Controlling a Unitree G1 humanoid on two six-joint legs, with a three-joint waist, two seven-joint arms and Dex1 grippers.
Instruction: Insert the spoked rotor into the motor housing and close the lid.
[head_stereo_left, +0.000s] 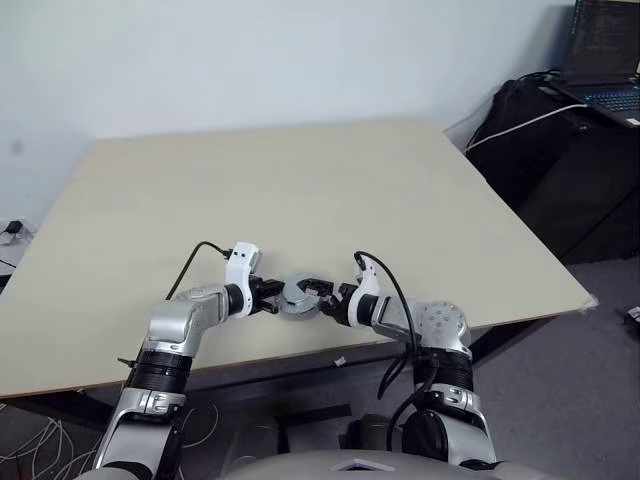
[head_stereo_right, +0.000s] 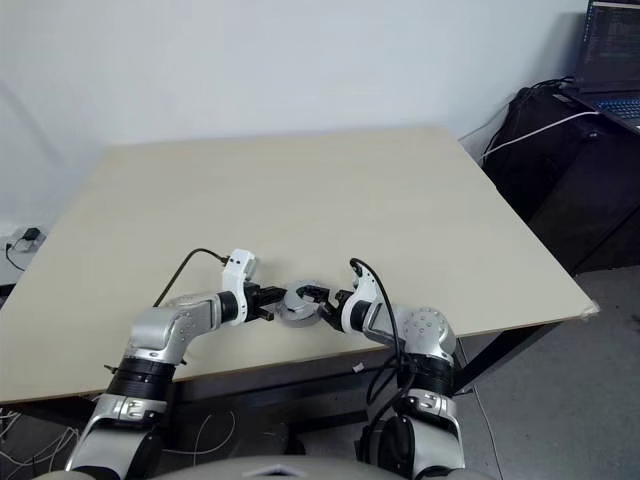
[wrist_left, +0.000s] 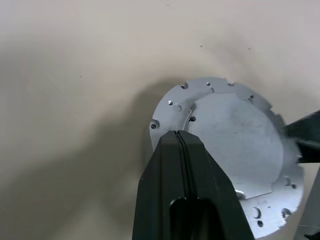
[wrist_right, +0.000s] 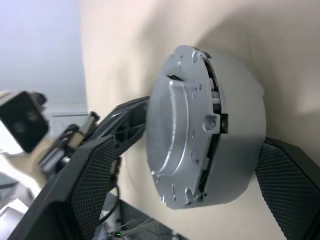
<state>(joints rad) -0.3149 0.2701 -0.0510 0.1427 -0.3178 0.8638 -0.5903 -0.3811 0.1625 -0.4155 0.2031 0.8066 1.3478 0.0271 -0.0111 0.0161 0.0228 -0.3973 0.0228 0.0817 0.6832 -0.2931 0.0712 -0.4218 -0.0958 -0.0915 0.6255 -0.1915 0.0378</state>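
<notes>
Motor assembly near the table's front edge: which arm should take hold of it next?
Right, probably. The right gripper already has its open fingers on either side of the motor assembly, so it only needs to close. The left gripper is shut, its tip at the rim.

Pale beige table (head_stereo_left: 300, 190); silver-grey motor housing (wrist_right: 210, 135), lid (wrist_left: 235, 145) dotted with small holes; black left end effector (wrist_left: 182, 150), black right end effector (wrist_right: 185, 185).

Pale wooden tabletop (head_stereo_left: 300, 190), mostly bare

Just one thing just above it: a round silvery-grey metal assembly (head_stereo_left: 297, 296) right by the near edge, lid side up with little holes and notches around the rim. It is held off the wood by the left gripper.
</notes>
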